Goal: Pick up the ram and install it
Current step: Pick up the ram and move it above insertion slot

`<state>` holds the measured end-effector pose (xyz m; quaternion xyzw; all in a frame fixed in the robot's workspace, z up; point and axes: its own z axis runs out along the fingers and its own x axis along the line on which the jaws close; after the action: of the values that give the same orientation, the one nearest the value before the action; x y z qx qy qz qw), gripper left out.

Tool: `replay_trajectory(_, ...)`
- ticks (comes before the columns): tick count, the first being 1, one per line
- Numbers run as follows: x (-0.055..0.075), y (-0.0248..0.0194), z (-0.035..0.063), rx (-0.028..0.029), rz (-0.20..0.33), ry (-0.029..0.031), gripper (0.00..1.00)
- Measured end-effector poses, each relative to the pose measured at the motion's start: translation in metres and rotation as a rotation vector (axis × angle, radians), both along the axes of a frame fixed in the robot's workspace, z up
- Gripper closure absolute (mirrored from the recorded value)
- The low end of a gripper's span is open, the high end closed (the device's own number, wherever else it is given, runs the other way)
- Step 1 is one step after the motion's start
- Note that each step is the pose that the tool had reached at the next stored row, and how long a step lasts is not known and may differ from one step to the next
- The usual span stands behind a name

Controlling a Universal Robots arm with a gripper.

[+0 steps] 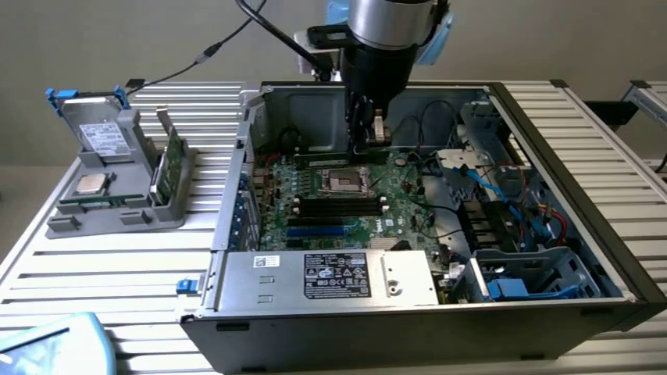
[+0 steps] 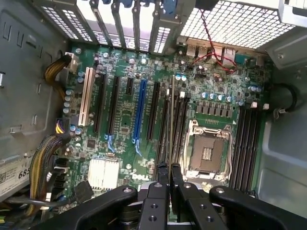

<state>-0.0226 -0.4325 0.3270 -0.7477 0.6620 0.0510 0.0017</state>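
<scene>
My gripper point(image 1: 365, 144) hangs inside the open computer case, above the far part of the motherboard point(image 1: 312, 223). It is shut on the ram point(image 1: 328, 161), a long thin stick held level above the memory slots. In the wrist view the ram point(image 2: 172, 120) appears edge-on as a thin line running out from between the fingertips of the gripper point(image 2: 169, 175). It hangs over the black memory slots point(image 2: 180, 124) beside the CPU socket point(image 2: 207, 152). More black slots point(image 1: 339, 207) lie nearer the front of the board.
The case walls point(image 1: 583, 187) enclose the board. A power supply point(image 1: 333, 277) sits at the front, and cables and drive bays point(image 1: 521, 234) at the exterior view's right. A grey holder point(image 1: 115, 195) with a drive, a chip and a green card point(image 1: 167, 168) stands to the left.
</scene>
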Motion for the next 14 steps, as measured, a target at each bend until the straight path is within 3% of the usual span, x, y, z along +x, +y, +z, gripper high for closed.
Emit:
replay_trajectory(2, 0.0001, 0.0, -0.0023, 0.0, -0.019, -0.0009, 0.87)
replay_trajectory(6, 0.0004, 0.0003, -0.0033, -0.0006, -0.045, -0.0092, 0.87)
replay_trajectory(9, 0.0018, 0.0006, -0.0033, -0.0096, -0.057, -0.0098, 0.87)
replay_trajectory(12, 0.0049, 0.0009, -0.0033, -0.0241, -0.065, -0.0102, 0.87)
replay_trajectory(14, 0.0081, 0.0011, -0.0033, -0.0302, -0.067, -0.0103, 0.87)
